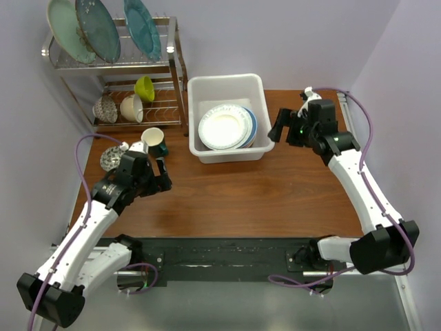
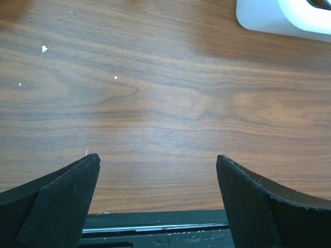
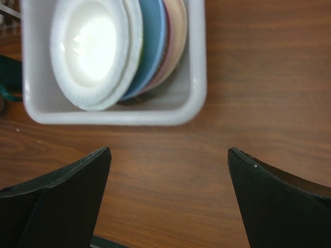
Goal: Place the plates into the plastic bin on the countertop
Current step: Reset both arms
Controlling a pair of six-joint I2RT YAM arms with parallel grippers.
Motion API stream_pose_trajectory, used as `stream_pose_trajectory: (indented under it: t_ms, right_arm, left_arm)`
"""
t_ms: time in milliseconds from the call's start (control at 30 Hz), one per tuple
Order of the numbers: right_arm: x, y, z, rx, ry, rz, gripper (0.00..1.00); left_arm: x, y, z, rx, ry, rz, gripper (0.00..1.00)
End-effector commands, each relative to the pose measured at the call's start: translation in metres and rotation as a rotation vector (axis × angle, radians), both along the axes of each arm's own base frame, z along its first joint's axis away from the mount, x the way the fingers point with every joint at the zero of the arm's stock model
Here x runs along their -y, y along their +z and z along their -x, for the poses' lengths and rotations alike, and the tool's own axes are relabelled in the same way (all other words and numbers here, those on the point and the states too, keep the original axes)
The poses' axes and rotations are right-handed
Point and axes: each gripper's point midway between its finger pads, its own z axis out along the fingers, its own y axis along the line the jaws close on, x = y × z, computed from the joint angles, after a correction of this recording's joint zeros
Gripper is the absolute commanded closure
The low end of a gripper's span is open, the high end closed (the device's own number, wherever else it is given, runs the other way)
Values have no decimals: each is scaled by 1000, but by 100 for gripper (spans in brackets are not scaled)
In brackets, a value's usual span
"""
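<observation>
So the plates (image 1: 226,126) are all stacked inside the plastic bin (image 1: 227,156), upper middle of the top view. The white fluted one is on top, with blue and pinkish rims peeking out on its right side. Left jaws are wide open and holding nothing, over bare table (image 1: 262,193) at the left-centre of the frame. A corner of the bin just shows at the upper right of that wrist view. Right jaws are spread wide and empty too, just right of the bin, facing it. Wire rack (image 1: 117,76) sits upper left.
</observation>
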Motion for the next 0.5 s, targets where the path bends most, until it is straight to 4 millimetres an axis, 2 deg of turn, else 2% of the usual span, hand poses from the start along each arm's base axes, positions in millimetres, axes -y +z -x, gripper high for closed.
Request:
stream_pose_trajectory:
  t_ms: [0, 67, 100, 267, 300, 367, 400, 467]
  right_arm:
    - [31, -38, 31, -89, -64, 129, 1]
    - [39, -47, 40, -97, -96, 153, 1]
    - [50, -56, 47, -102, -134, 182, 1]
    - [79, -66, 63, -38, -291, 220, 1]
    - [85, -73, 68, -38, -319, 236, 1]
    - [91, -74, 74, -32, -345, 245, 1]
    - [93, -83, 77, -48, -347, 260, 1]
    - [97, -86, 75, -22, -354, 280, 1]
  left_arm:
    - [5, 26, -11, 85, -30, 10, 0]
    - [4, 30, -11, 96, -28, 11, 0]
    - [4, 32, -12, 102, -27, 12, 0]
    - [7, 45, -15, 147, -48, 27, 0]
    - [12, 48, -15, 163, -78, 41, 0]
    - [20, 55, -17, 197, -130, 60, 0]
    - [20, 58, -19, 207, -135, 61, 0]
    - [18, 60, -22, 213, -122, 49, 0]
